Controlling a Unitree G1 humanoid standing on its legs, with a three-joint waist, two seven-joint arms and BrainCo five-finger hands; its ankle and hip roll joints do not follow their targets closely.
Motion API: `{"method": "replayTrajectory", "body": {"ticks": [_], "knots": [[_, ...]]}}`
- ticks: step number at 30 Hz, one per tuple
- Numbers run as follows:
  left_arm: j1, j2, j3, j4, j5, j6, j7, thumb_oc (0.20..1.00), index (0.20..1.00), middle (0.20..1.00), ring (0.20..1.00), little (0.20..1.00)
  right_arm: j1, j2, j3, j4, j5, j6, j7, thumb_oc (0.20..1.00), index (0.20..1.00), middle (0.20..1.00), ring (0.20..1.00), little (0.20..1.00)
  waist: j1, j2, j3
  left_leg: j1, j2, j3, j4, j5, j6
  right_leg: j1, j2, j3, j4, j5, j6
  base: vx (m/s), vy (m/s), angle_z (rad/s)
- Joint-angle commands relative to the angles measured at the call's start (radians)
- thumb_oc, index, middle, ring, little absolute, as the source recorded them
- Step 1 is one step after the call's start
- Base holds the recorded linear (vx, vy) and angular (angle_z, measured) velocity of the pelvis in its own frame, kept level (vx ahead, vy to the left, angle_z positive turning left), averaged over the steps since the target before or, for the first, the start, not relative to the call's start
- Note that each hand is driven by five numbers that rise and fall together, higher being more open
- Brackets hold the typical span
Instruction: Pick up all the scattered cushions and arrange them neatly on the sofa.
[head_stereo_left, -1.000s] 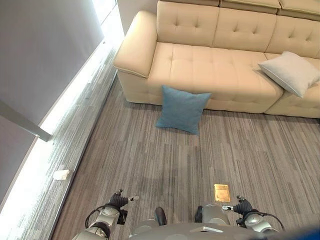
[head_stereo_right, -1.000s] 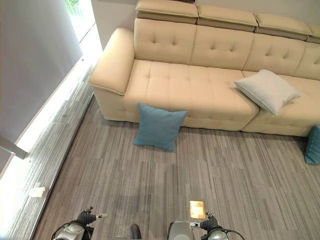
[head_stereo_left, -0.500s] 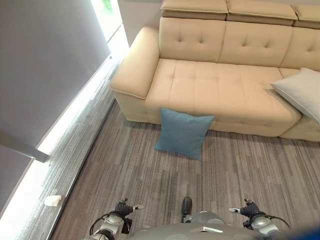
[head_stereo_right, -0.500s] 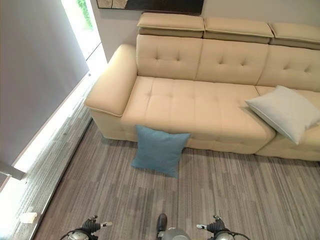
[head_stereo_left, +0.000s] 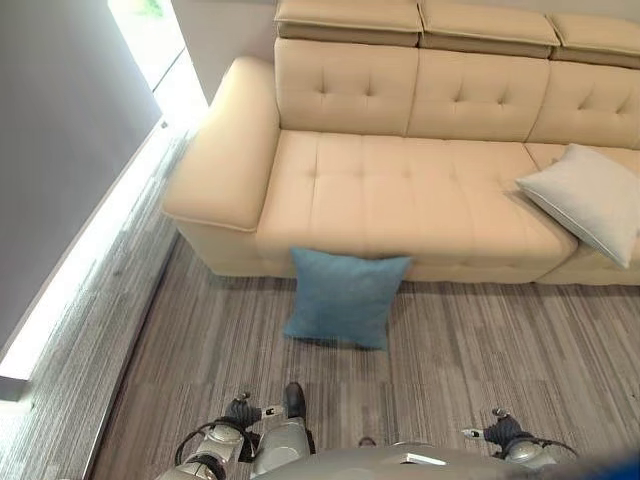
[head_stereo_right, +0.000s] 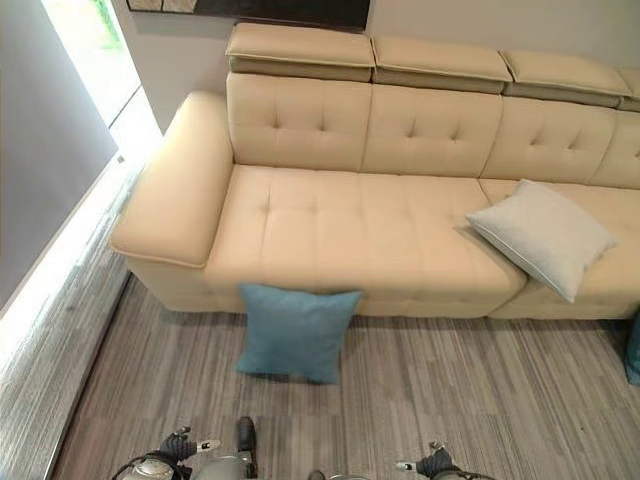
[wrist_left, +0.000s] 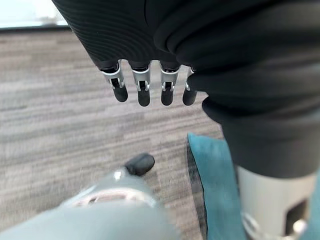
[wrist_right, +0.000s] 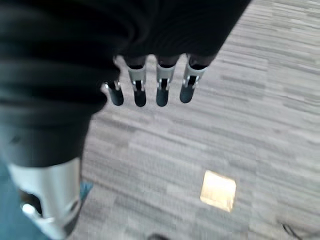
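A blue cushion (head_stereo_left: 345, 298) stands on the floor, leaning against the front of the beige sofa (head_stereo_left: 400, 190). A light grey cushion (head_stereo_left: 585, 200) lies tilted on the sofa seat at the right. The edge of another teal cushion (head_stereo_right: 633, 345) shows on the floor at the far right. My left hand (wrist_left: 145, 85) hangs over the carpet with straight fingers and holds nothing. The blue cushion stands on the floor past it. My right hand (wrist_right: 150, 85) also hangs with straight fingers, holding nothing.
A grey wall with a bright window strip (head_stereo_left: 80, 260) runs along the left side. A small brass floor plate (wrist_right: 218, 190) sits in the carpet near my right hand. Striped grey carpet (head_stereo_left: 480, 340) spreads before the sofa.
The camera has moved: the sofa and blue cushion now sit lower and nearer in the picture, and the wall takes less room. Both hands hang as before.
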Motion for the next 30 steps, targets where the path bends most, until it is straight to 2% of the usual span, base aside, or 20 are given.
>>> {"method": "replayTrajectory", "body": {"ticks": [1,3,4,5,10,11,14,15,18,20,21,23,24,25,26,30], "knots": [[-0.004,0.016,-0.029,-0.009,-0.005,-0.008,0.002,1.0,1.0,1.0,1.0,1.0,-0.047,-0.016,0.008,-0.036,-0.041,-0.005,-0.009,1.0,1.0,1.0,1.0,1.0,0.028,-0.015,0.003,-0.011,-0.016,-0.003,0.164,-0.18,-0.04,-0.15,-0.081,0.022,0.186,0.07,0.088,0.07,0.153,-0.21],[-0.007,0.026,-0.025,-0.01,-0.006,-0.011,0.005,1.0,1.0,1.0,1.0,1.0,-0.054,-0.013,0.012,-0.05,-0.047,-0.007,-0.008,1.0,1.0,1.0,1.0,1.0,0.029,-0.006,0.008,0.013,-0.019,0.014,0.149,-0.189,-0.031,-0.182,-0.108,-0.013,0.24,0.098,0.097,0.09,0.131,0.02],[-0.008,0.03,-0.02,-0.01,-0.009,-0.014,0.007,1.0,1.0,1.0,1.0,1.0,-0.058,-0.014,0.012,-0.057,-0.05,-0.009,-0.01,1.0,1.0,1.0,1.0,1.0,0.03,-0.002,0.007,0.027,-0.02,0.019,0.141,-0.194,-0.03,-0.188,-0.124,-0.042,0.241,0.103,0.097,0.16,0.098,-0.01],[-0.003,0.034,-0.01,-0.008,-0.014,-0.013,0.007,1.0,1.0,1.0,1.0,1.0,-0.066,-0.018,0.015,-0.061,-0.059,-0.01,-0.014,1.0,1.0,1.0,1.0,1.0,0.031,0.001,0.001,0.05,-0.023,0.025,0.125,-0.199,-0.032,-0.193,-0.135,-0.09,0.192,0.093,0.086,0.17,0.042,-0.19],[0.001,0.042,-0.008,0.012,0.003,-0.012,0.001,1.0,1.0,1.0,1.0,1.0,-0.077,-0.032,0.022,-0.062,-0.065,-0.005,-0.013,1.0,1.0,1.0,1.0,1.0,0.014,0.0,0.006,0.082,-0.036,0.012,0.111,-0.202,-0.037,-0.228,-0.093,-0.105,0.08,0.1,0.073,0.11,-0.021,-0.24],[0.002,0.04,-0.005,0.013,0.004,-0.014,0.004,1.0,1.0,1.0,1.0,1.0,-0.073,-0.035,0.023,-0.063,-0.069,-0.007,-0.016,1.0,1.0,1.0,1.0,1.0,0.015,-0.003,0.014,0.094,-0.04,0.019,0.117,-0.212,-0.039,-0.212,-0.097,-0.125,0.062,0.101,0.074,0.1,-0.083,0.13],[0.002,0.035,-0.005,0.01,0.003,-0.016,0.002,1.0,1.0,1.0,1.0,1.0,-0.07,-0.039,0.023,-0.06,-0.068,-0.008,-0.02,1.0,1.0,1.0,1.0,1.0,0.013,-0.009,0.006,0.091,-0.041,0.014,0.122,-0.215,-0.044,-0.193,-0.085,-0.112,0.024,0.101,0.069,0.05,-0.086,0.02],[0.006,0.029,-0.003,0.011,0.006,-0.015,-0.003,1.0,1.0,1.0,1.0,1.0,-0.065,-0.04,0.021,-0.052,-0.066,-0.008,-0.022,1.0,1.0,1.0,1.0,1.0,0.015,-0.013,-0.007,0.097,-0.042,0.021,0.123,-0.22,-0.052,-0.159,-0.073,-0.116,-0.027,0.102,0.064,0.1,-0.158,-0.03],[0.012,0.026,-0.01,0.013,0.013,-0.015,-0.007,1.0,1.0,1.0,1.0,1.0,-0.059,-0.043,0.019,-0.052,-0.061,-0.011,-0.024,1.0,1.0,1.0,1.0,1.0,0.008,-0.016,-0.014,0.097,-0.034,0.021,0.136,-0.221,-0.07,-0.129,-0.051,-0.097,-0.072,0.101,0.054,0.06,-0.137,0.0],[0.01,0.025,-0.017,0.01,0.017,-0.015,-0.008,1.0,1.0,1.0,1.0,1.0,-0.05,-0.045,0.013,-0.061,-0.051,-0.017,-0.026,1.0,1.0,1.0,1.0,1.0,0.001,-0.022,-0.008,0.074,-0.02,0.028,0.19,-0.225,-0.09,-0.116,-0.043,-0.089,-0.093,0.096,0.04,-0.03,-0.128,0.08],[0.004,0.024,-0.022,0.004,0.017,-0.015,-0.008,1.0,1.0,1.0,1.0,1.0,-0.049,-0.047,0.01,-0.063,-0.042,-0.018,-0.027,1.0,1.0,1.0,1.0,1.0,-0.002,-0.028,0.004,0.034,-0.005,0.024,0.268,-0.219,-0.106,-0.108,-0.041,-0.085,-0.105,0.094,0.029,-0.08,-0.123,0.15],[-0.01,0.019,-0.031,-0.006,0.011,-0.013,-0.006,1.0,1.0,1.0,1.0,1.0,-0.052,-0.052,0.007,-0.062,-0.028,-0.018,-0.03,1.0,1.0,1.0,1.0,1.0,0.0,-0.036,0.024,-0.033,0.013,0.016,0.387,-0.184,-0.133,-0.095,-0.041,-0.085,-0.117,0.094,0.013,-0.07,-0.088,0.34],[-0.019,0.014,-0.044,-0.011,0.007,-0.015,-0.007,1.0,1.0,1.0,1.0,1.0,-0.054,-0.056,0.007,-0.063,-0.017,-0.018,-0.029,1.0,1.0,1.0,1.0,1.0,0.002,-0.037,0.03,-0.053,0.02,-0.002,0.397,-0.186,-0.128,-0.086,-0.037,-0.076,-0.124,0.089,0.007,0.11,0.035,0.24],[-0.02,0.005,-0.057,-0.009,-0.001,-0.013,-0.004,1.0,1.0,1.0,1.0,1.0,-0.056,-0.059,0.011,-0.058,-0.011,-0.019,-0.03,1.0,1.0,1.0,1.0,1.0,0.008,-0.033,0.017,-0.05,0.028,-0.051,0.279,-0.191,-0.116,-0.082,-0.039,-0.054,-0.125,0.081,0.017,0.17,0.089,-0.01],[-0.018,0.004,-0.059,-0.007,-0.003,-0.014,-0.002,1.0,1.0,1.0,1.0,1.0,-0.057,-0.058,0.01,-0.058,-0.006,-0.02,-0.03,1.0,1.0,1.0,1.0,1.0,0.009,-0.029,0.015,-0.052,0.032,-0.065,0.248,-0.175,-0.117,-0.08,-0.035,-0.049,-0.123,0.075,0.018,0.2,0.128,-0.12],[-0.017,0.002,-0.054,-0.001,-0.009,-0.008,-0.002,1.0,1.0,1.0,1.0,1.0,-0.048,-0.052,-0.009,-0.058,0.011,-0.018,-0.026,1.0,1.0,1.0,1.0,1.0,0.0,-0.015,0.001,-0.025,0.041,-0.051,0.181,-0.144,-0.118,-0.074,-0.034,-0.037,-0.107,0.055,0.021,0.13,0.147,-0.5]]}}
